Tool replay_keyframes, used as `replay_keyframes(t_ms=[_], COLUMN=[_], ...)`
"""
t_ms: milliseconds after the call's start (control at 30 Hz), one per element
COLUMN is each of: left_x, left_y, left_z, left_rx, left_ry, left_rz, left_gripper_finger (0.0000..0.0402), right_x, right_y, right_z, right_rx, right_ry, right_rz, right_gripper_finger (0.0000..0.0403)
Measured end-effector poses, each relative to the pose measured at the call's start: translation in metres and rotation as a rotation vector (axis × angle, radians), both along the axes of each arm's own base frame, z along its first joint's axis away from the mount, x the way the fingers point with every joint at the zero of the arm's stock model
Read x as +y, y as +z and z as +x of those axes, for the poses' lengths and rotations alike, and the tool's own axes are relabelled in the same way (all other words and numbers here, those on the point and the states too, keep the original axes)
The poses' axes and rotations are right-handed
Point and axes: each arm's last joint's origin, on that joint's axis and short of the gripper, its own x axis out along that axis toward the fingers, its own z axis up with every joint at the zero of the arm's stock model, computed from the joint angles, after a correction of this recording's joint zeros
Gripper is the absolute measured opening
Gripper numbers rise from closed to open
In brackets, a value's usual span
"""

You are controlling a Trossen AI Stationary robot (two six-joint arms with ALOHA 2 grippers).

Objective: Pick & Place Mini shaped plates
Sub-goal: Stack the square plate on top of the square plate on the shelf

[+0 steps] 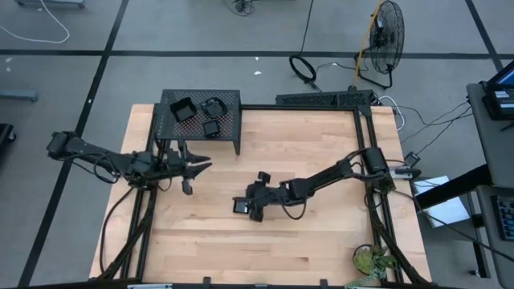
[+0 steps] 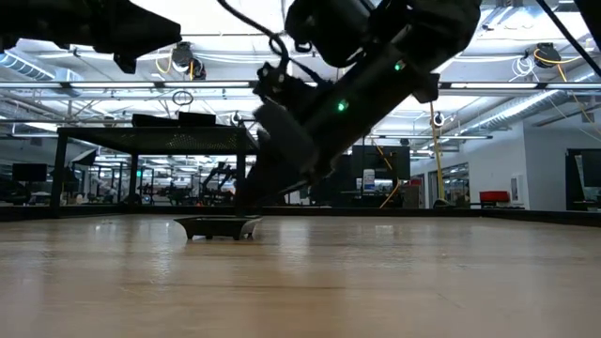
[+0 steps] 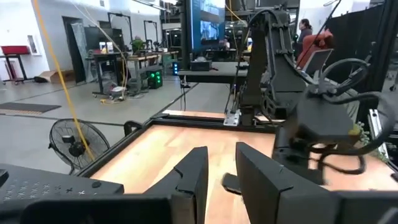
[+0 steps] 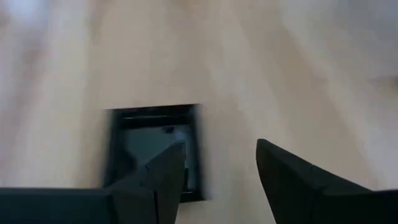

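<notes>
A small square black plate [image 4: 155,152] lies flat on the wooden table [image 1: 321,241] near its middle, and it also shows in the high view [image 1: 238,207] and the low view [image 2: 218,227]. My right gripper [image 4: 219,148] slants down over it, open. One finger stands above the plate's right edge and the other beyond that edge, over bare wood. Three more mini plates [image 1: 211,128] rest on top of the black mesh rack [image 1: 225,136] at the far left. My left gripper [image 3: 221,180] hangs level in front of that rack [image 1: 207,166], open, with nothing between its fingers.
The rack stands on legs at the table's far left, close behind my left arm. A black frame rail [image 1: 365,144] runs along the far and right edges. A green plant [image 1: 371,261] sits at the near right corner. Bare wood lies between and in front of the arms.
</notes>
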Motion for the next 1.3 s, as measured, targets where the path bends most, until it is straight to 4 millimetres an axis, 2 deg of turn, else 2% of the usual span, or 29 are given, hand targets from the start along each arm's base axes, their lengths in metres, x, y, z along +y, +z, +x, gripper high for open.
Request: replay_keyframes(t_ms=[233,600,833,1100,1300], left_x=[-0.0006,-0.0006,-0.0006,-0.0006,-0.0006], left_y=[-0.0005,-0.0004,-0.0026,-0.0032,-0.0032], left_z=[0.0001,0.0001,0.0003,0.0003,0.0003], left_rx=[0.005,0.006,0.031,0.037,0.036], left_ry=[-0.007,-0.008,-0.007,-0.007,-0.008], left_rz=[-0.006,-0.008,-0.002,-0.001,-0.001], left_gripper_finger=[0.0088,0.0088,0.0088,0.0088,0.0088], right_x=[-0.0044,-0.0041,-0.0021,-0.0008,-0.0006], right_y=[-0.0024,-0.0060,-0.0095,-0.0087,-0.0050], right_z=[-0.0004,-0.0038,-0.0072,-0.0068,-0.0069], right_rx=[0.031,0.083,0.138,0.139,0.132], right_ry=[0.010,0.017,0.053,0.099,0.131], right_rz=[0.044,0.039,0.098,0.124,0.093], right_gripper_finger=[0.0185,0.0141,0.0119,0.0071,0.0014])
